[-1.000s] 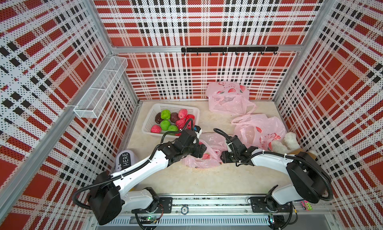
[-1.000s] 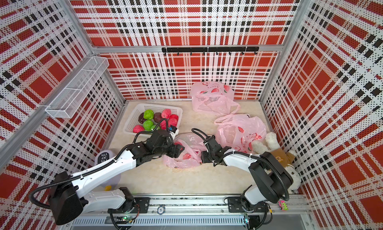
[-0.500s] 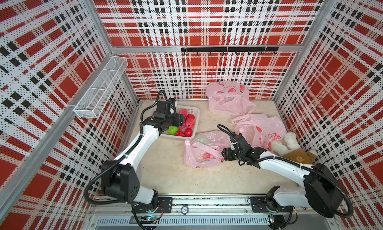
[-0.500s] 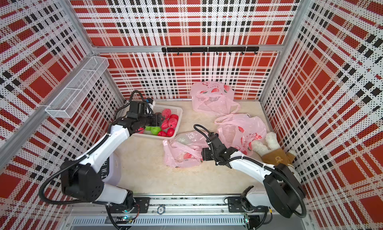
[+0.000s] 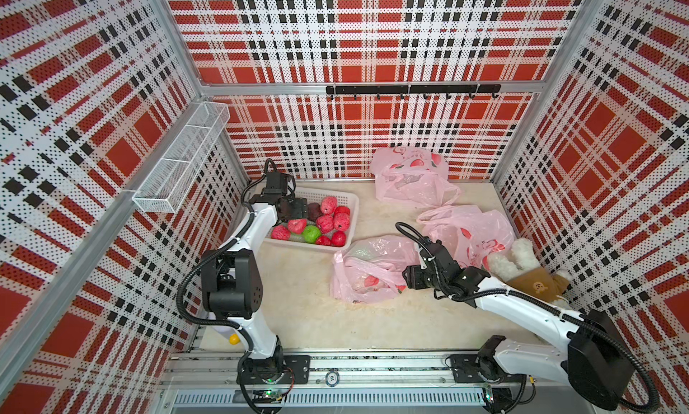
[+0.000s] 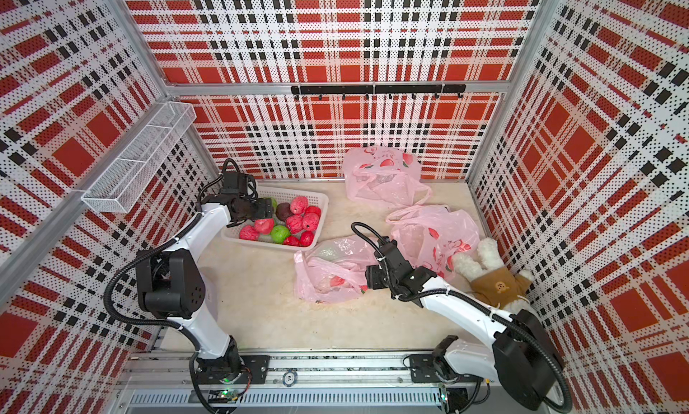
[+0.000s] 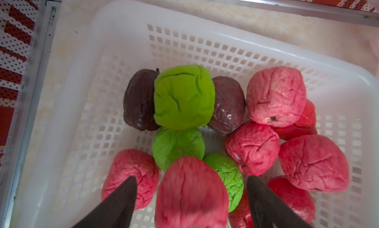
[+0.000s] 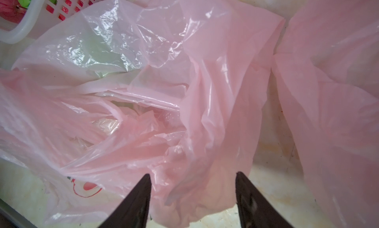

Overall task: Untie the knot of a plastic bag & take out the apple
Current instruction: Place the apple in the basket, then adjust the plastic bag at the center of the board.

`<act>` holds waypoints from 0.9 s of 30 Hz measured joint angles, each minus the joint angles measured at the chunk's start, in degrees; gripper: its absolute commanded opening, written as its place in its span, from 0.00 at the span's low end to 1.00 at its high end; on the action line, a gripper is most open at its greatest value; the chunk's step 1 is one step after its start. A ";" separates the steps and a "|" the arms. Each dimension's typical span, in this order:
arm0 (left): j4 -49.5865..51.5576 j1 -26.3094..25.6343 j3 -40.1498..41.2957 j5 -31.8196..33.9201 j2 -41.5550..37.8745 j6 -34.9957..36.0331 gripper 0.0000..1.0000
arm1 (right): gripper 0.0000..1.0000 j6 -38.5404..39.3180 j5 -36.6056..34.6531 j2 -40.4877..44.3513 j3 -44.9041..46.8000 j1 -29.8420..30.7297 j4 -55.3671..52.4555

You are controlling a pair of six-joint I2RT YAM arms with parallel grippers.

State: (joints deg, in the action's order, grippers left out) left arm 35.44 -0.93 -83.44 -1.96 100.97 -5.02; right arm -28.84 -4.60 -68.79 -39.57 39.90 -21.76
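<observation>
Left gripper (image 7: 190, 177) is over the white basket (image 7: 123, 32), jaws spread. Red apple (image 7: 190, 193) sits between them with gaps either side, so released. It's blurred, can't tell if it rests on the pile. Right gripper (image 8: 192, 174) also spread at the pink bag (image 8: 123, 134), grasping nothing. Bag lies slack on the counter (image 5: 298, 311) beside the basket.

beige tabletop (image 5: 298, 311) with white basket (image 5: 328, 193), three pink plastic bags (image 5: 373, 270), plush toy (image 5: 522, 270)
</observation>
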 measured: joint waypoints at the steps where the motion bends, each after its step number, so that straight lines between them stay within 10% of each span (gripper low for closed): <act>1: 0.15 0.17 0.00 0.11 0.00 0.04 0.90 | 0.67 0.17 -0.20 0.00 -0.44 0.28 -0.35; 14: 1.81 -1.66 0.00 -0.42 -4.28 1.05 0.90 | 0.70 3.43 -3.58 -2.19 -6.43 5.29 -3.39; 27: 2.54 -17.14 10.73 0.11 -25.40 2.91 0.86 | 0.79 8.55 -5.27 -9.16 -11.80 8.37 -5.07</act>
State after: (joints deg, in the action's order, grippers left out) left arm 37.98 -18.06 -72.71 -1.85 75.57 -2.11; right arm -20.29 -9.87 -77.95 -51.37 48.27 -26.83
